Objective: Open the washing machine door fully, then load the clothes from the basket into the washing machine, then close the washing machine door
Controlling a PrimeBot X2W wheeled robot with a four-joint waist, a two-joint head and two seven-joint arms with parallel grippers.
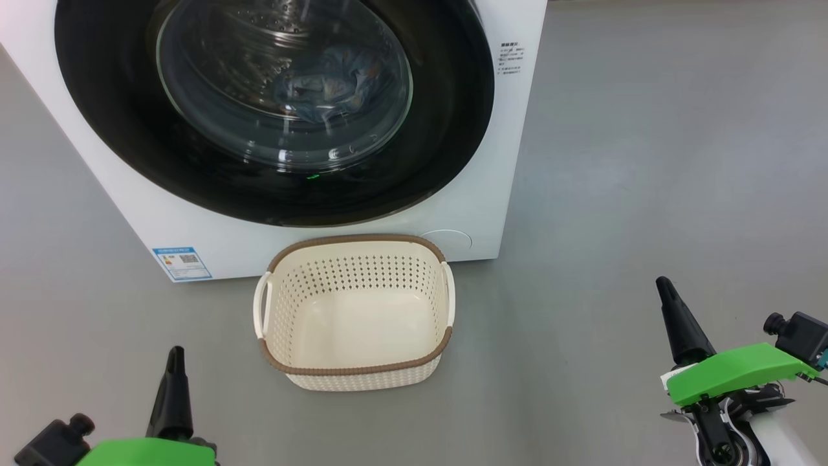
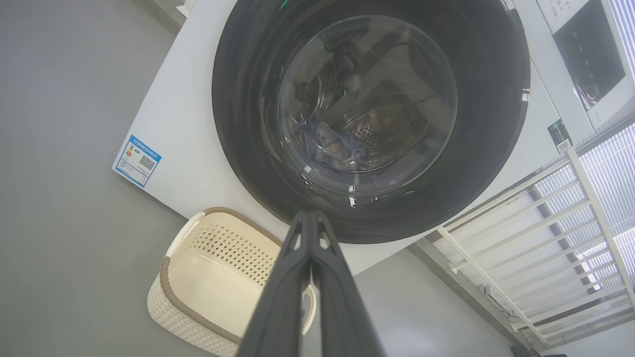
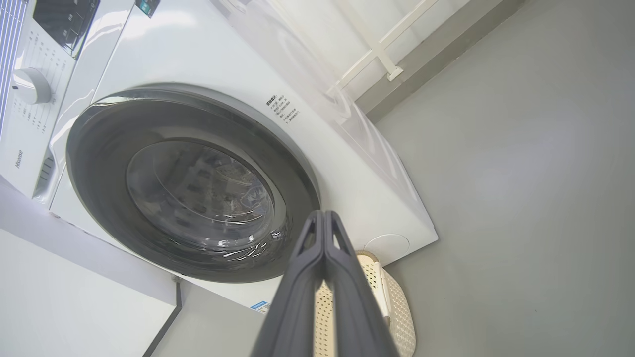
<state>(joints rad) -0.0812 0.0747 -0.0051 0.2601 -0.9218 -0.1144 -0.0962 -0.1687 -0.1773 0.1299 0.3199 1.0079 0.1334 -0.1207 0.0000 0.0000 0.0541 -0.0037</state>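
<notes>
Grey floor (image 1: pixel 647 162) all around. The washing machine (image 1: pixel 511 162) is a white box at upper left of the head view, standing on the floor. The washing machine door (image 1: pixel 116 129), a glossy black ring with a clear glass bowl, sits shut flat against the machine front. The basket (image 1: pixel 352 370) stands upright on the floor just in front of the machine, below the door and close to its base, with its bare cream bottom showing. The clothes (image 1: pixel 323 87) are a bluish bundle inside the steel drum, seen through the glass; the left wrist view shows them low in the drum (image 2: pixel 330 146). The left gripper (image 1: pixel 175 355) is at lower left, off to the left of the basket, fingers pressed together (image 2: pixel 308 215), nothing in them. The right gripper (image 1: pixel 665 288) is at lower right, well apart from the basket, fingers likewise closed tip to tip (image 3: pixel 323 214), holding nothing. A blue label sticker (image 1: pixel 182 263) sits low on the machine front, left of the basket.
</notes>
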